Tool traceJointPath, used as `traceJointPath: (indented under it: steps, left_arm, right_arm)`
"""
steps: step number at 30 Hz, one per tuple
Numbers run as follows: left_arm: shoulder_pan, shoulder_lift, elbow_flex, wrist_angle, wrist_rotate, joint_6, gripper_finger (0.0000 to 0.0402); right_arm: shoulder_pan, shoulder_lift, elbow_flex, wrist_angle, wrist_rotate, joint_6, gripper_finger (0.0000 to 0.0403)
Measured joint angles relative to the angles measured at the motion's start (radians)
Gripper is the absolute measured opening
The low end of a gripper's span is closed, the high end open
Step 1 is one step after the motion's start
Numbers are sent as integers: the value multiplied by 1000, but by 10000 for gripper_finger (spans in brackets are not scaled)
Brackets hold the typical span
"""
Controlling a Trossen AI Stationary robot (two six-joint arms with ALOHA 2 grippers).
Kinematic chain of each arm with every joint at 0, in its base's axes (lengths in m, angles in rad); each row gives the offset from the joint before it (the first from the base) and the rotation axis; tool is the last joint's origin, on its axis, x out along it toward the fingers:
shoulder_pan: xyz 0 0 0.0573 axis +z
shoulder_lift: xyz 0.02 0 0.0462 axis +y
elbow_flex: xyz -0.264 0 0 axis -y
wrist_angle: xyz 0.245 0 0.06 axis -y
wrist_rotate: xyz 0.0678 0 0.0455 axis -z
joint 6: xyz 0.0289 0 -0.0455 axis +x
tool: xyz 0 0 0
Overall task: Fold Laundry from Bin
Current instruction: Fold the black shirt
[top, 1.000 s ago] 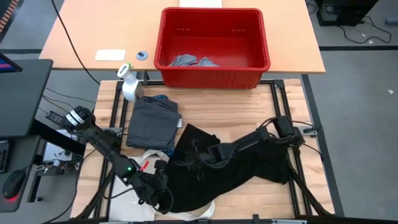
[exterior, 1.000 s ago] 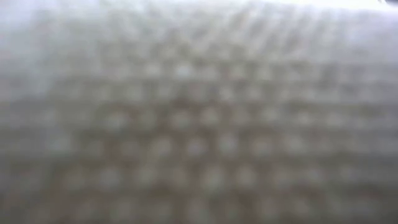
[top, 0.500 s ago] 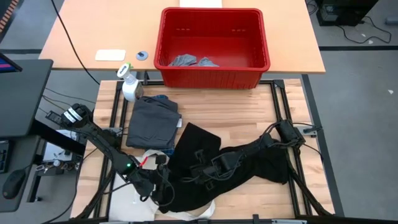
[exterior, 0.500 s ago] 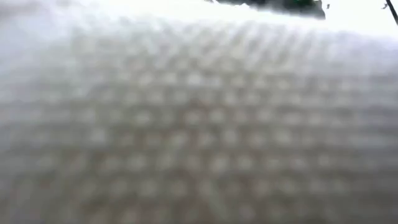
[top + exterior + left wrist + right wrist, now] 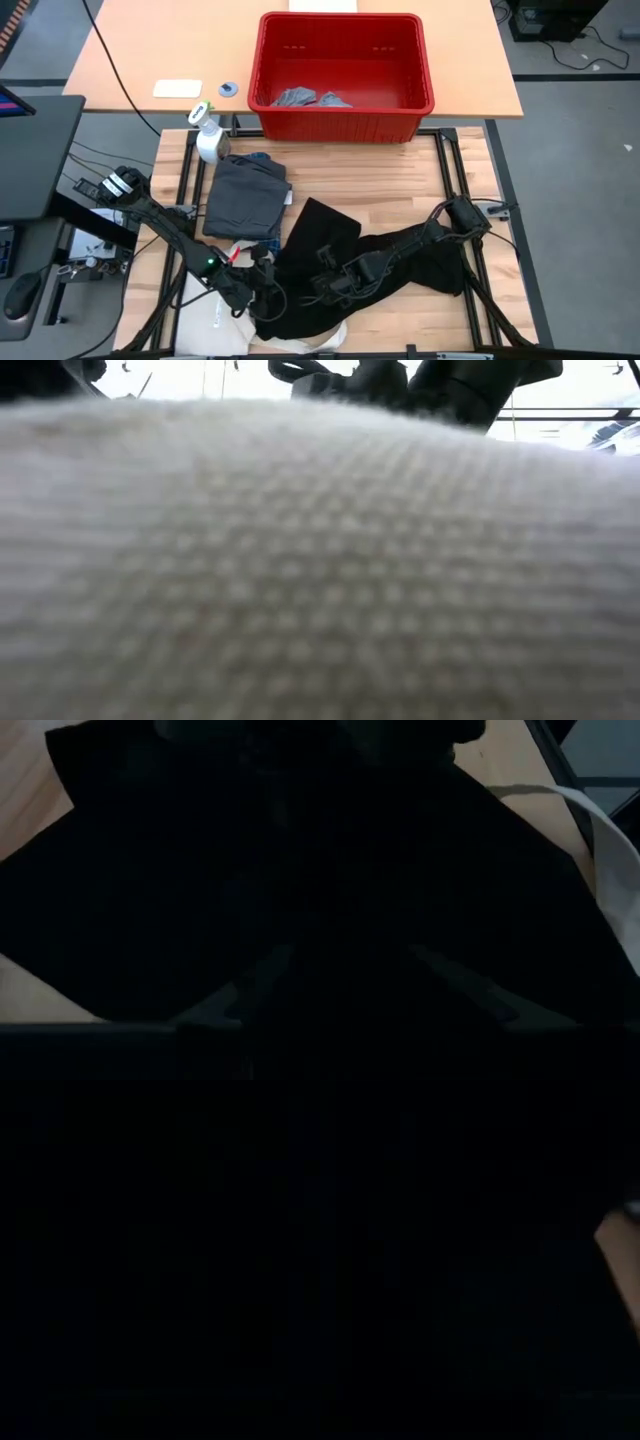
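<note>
The large black piece (image 5: 318,225) of laundry lies spread over the middle and near part of the table and fills the left wrist view (image 5: 200,870) and the right wrist view (image 5: 300,1260). My left gripper (image 5: 266,293) is at its near left edge. My right gripper (image 5: 325,285) is over its middle, low on the cloth. The two stand close together. A folded dark grey piece (image 5: 243,195) rests flat on the table's left. The red bin (image 5: 345,118) stands at the far edge with light grey pieces (image 5: 300,98) on its floor.
A white spray bottle (image 5: 207,138) stands left of the bin. The cream tote bag (image 5: 205,320) lies partly under the black piece at the near edge and blocks most of the low view (image 5: 320,560). Bare wood shows between the bin and the black piece.
My right gripper has gone toward the near edge over the black piece and has rolled. My left gripper has crept a little toward the right and far side. In the low view the cream cloth has sunk, so the arms now show above it.
</note>
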Motion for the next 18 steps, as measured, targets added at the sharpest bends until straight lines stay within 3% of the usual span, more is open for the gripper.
traceJointPath:
  steps: [5,11,14,18]
  left_arm:
    - [24,32,0,27,2,0,189]
    - [63,105,0,40,16,1,189]
    - [71,128,0,67,59,9,189]
    - [67,132,0,141,213,70,189]
  right_arm:
    - [24,0,1,-35,63,-170,102]
    - [66,5,29,-27,335,-224,100]
    - [72,4,76,-37,346,-164,100]
    - [51,4,163,-169,277,1,100]
